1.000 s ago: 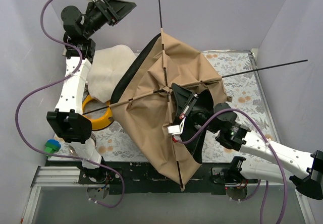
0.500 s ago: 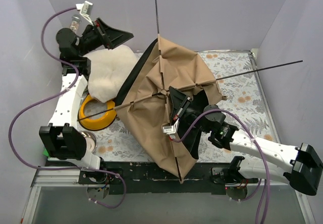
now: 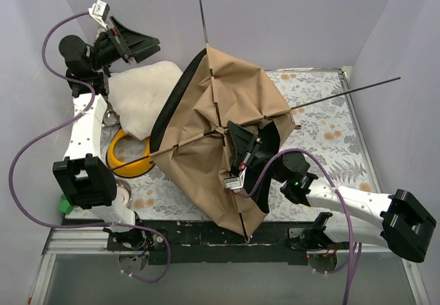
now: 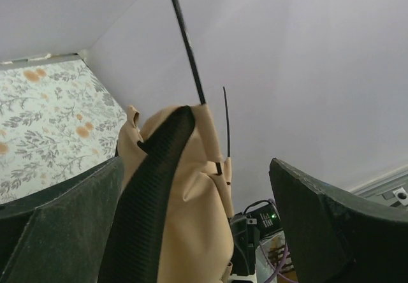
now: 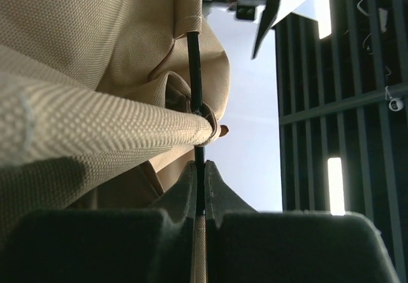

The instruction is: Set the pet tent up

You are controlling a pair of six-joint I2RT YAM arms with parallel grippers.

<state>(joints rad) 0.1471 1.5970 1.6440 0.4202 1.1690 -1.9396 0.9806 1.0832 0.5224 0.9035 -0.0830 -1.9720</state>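
The tan pet tent (image 3: 206,140) sits half raised in the middle of the table, with a black-edged opening (image 3: 168,106) on its left. Thin black poles stick out the back (image 3: 201,9) and right (image 3: 350,90). My right gripper (image 3: 235,140) is at the tent's top centre, shut on a black pole (image 5: 196,85) where it runs through the tan fabric (image 5: 83,53). My left gripper (image 3: 141,44) is open and empty, raised at the back left above the cushion; its view shows the tent (image 4: 191,194) and its black edge (image 4: 150,187) between the fingers (image 4: 331,225), some way off.
A fluffy cream cushion (image 3: 141,95) lies at the back left beside the tent. A yellow bowl stand (image 3: 130,157) sits in front of it, partly under the tent. Grey walls enclose the floral table (image 3: 330,126). A green object (image 3: 65,203) is by the left base.
My left gripper has swung down and left, away from the tent, over the cushion. My right gripper has moved down a little, and the tent leans about as before.
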